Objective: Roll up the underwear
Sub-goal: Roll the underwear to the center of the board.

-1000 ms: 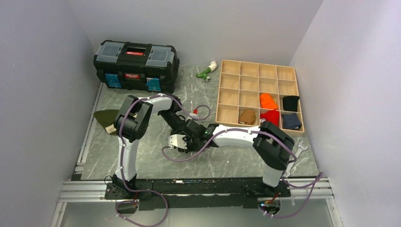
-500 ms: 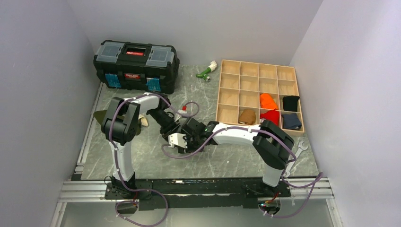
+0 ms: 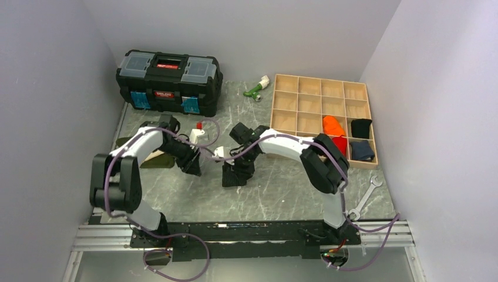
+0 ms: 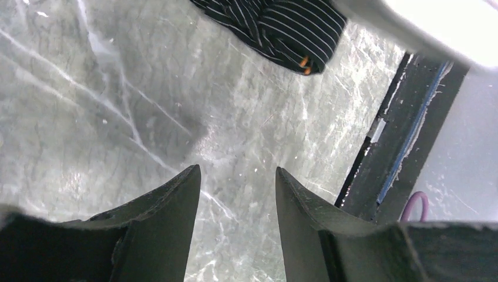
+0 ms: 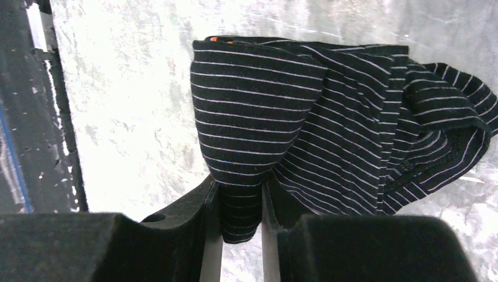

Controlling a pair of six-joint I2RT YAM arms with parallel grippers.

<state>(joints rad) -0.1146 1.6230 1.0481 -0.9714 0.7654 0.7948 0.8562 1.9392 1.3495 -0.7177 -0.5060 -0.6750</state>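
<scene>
Your marble table (image 3: 276,194) carried the black toolbox (image 3: 169,81) at its far left and the wooden divided tray (image 3: 320,77) at its far right. The striped underwear (image 5: 282,106) sat bunched on the marble near the middle, between your two arms. Your right gripper (image 5: 241,205) was clamped on a raised fold of the underwear, and your left gripper (image 4: 238,176) hung just left of the garment, fingers parted over bare marble.

Underwear (image 5: 305,111): mid-table, right of my left gripper (image 4: 237,169)
Toolbox (image 3: 169,81): far left
Tray (image 3: 322,120): far right
Wrench (image 3: 365,198): before tray
</scene>
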